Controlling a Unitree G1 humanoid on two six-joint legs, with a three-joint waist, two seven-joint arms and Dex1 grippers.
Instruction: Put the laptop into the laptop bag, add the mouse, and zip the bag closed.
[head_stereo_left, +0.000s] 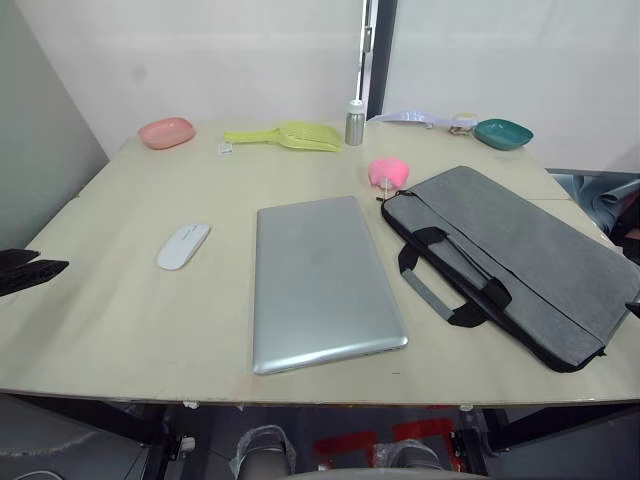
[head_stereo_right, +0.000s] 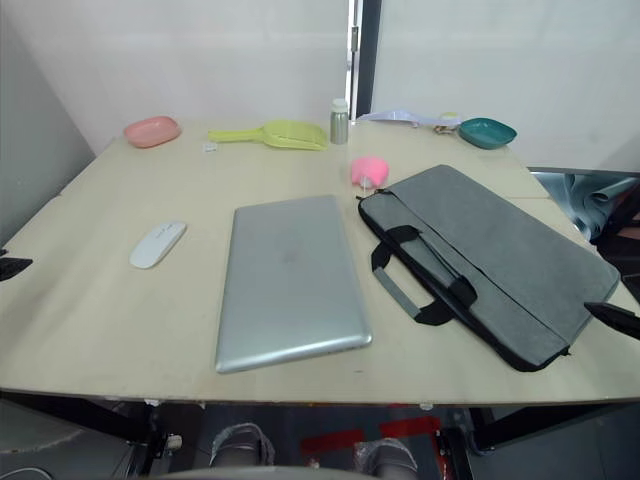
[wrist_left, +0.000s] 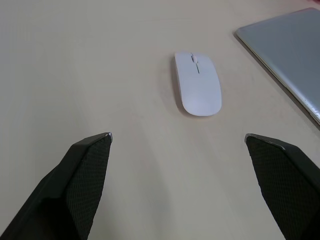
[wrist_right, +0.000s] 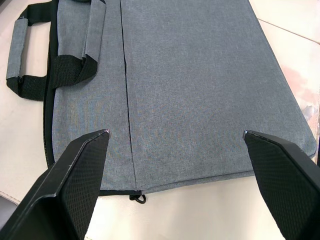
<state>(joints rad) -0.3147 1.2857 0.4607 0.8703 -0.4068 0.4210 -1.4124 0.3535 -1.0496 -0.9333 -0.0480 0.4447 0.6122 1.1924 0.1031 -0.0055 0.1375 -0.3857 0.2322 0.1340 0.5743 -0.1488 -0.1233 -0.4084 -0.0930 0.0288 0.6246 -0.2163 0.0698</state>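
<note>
The silver-grey laptop (head_stereo_left: 320, 280) lies shut and flat in the middle of the table. To its left rests the white mouse (head_stereo_left: 183, 245), also seen as the mouse (wrist_left: 197, 85) ahead of my left gripper (wrist_left: 177, 135), which is open and empty above the tabletop at the table's left edge (head_stereo_left: 22, 270). The grey laptop bag (head_stereo_left: 510, 260) lies flat to the laptop's right, its black-strapped handles toward the laptop. My right gripper (wrist_right: 175, 132) is open over the bag's near right end (wrist_right: 190, 75), holding nothing.
Along the table's far edge stand a pink dish (head_stereo_left: 166, 131), a yellow-green scoop (head_stereo_left: 295, 135), a small metal bottle (head_stereo_left: 355, 122) and a teal dish (head_stereo_left: 502, 133). A pink plush toy (head_stereo_left: 388, 172) sits by the bag's far corner. A wall runs along the left.
</note>
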